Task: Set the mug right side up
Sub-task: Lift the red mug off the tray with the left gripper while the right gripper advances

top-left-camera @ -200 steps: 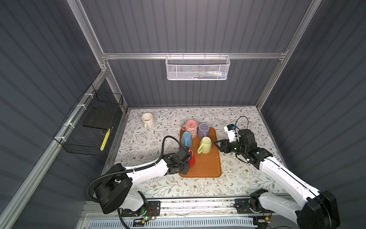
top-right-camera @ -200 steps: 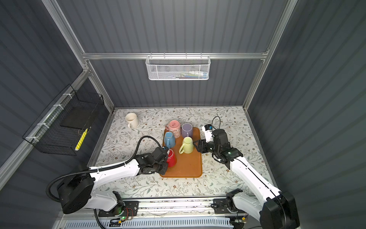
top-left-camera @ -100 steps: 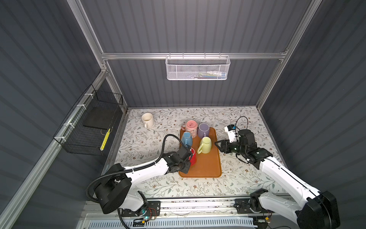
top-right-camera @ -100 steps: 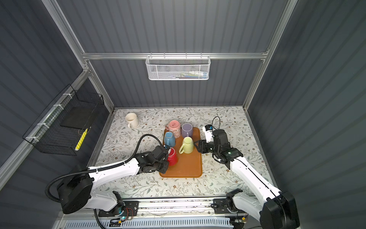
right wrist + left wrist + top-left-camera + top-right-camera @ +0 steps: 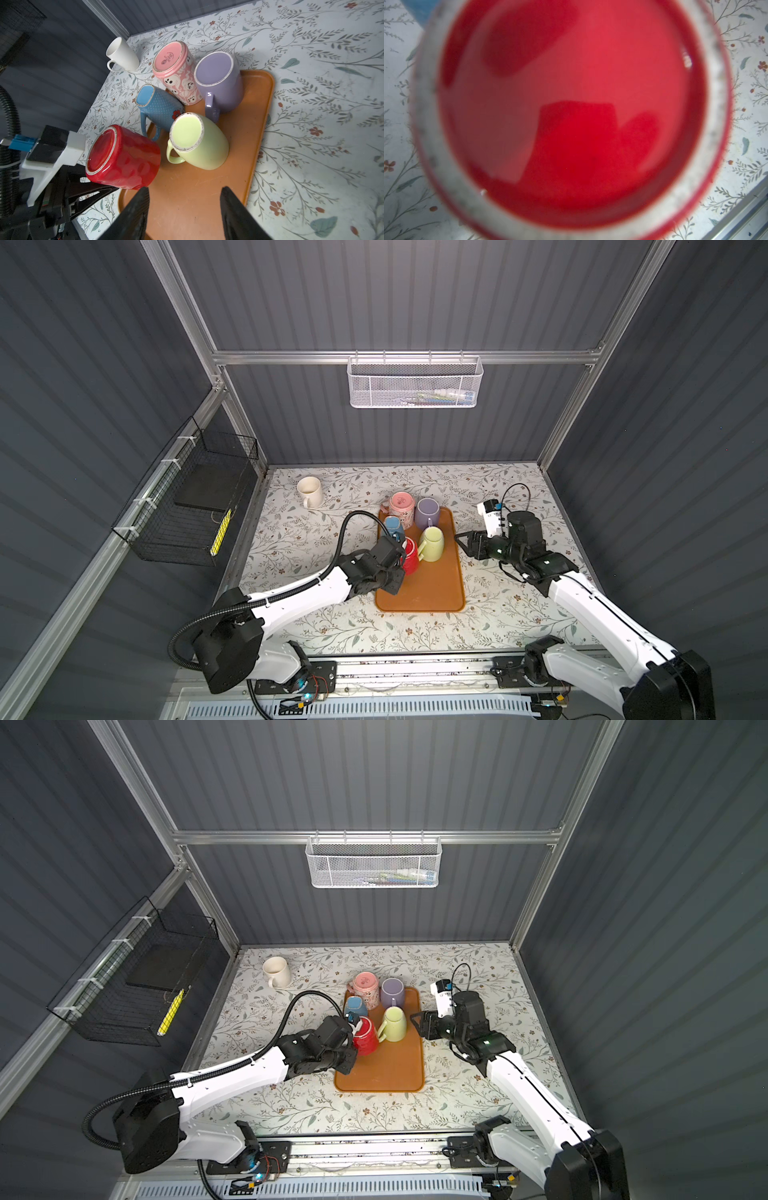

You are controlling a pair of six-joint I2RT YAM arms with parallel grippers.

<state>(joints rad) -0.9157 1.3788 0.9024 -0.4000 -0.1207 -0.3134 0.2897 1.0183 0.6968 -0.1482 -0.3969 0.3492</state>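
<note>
**Item 1: red glazed ceramic mug (image 5: 122, 158).** You are seeing it lying tipped on its side at the left edge of the orange plastic tray (image 5: 207, 197). Its pale-ringed base is facing the left arm and is filling most of the left wrist view. You cannot tell whether it is touching the tray.

**Item 2: left end effector (image 5: 351, 1044).** It is clenching on the red glazed ceramic mug, with its dark fingers (image 5: 91, 193) reaching in under the mug's lower side.

**Item 3: right end effector (image 5: 185, 209).** It is standing released and carrying nothing. It is hovering at the tray's right edge, near the pale green mug (image 5: 432, 545).

**Item 4: other mugs.** Four are sitting bases up at the tray's far end:
- the pale green mug
- a lilac mug (image 5: 428, 513)
- a pink ghost-printed mug (image 5: 402, 506)
- a blue dotted mug (image 5: 392, 526)

**Item 5: cream mug (image 5: 309, 491).** It is standing upright on the floral-patterned counter (image 5: 316, 539), well apart from the tray and towards the far left corner.
</note>
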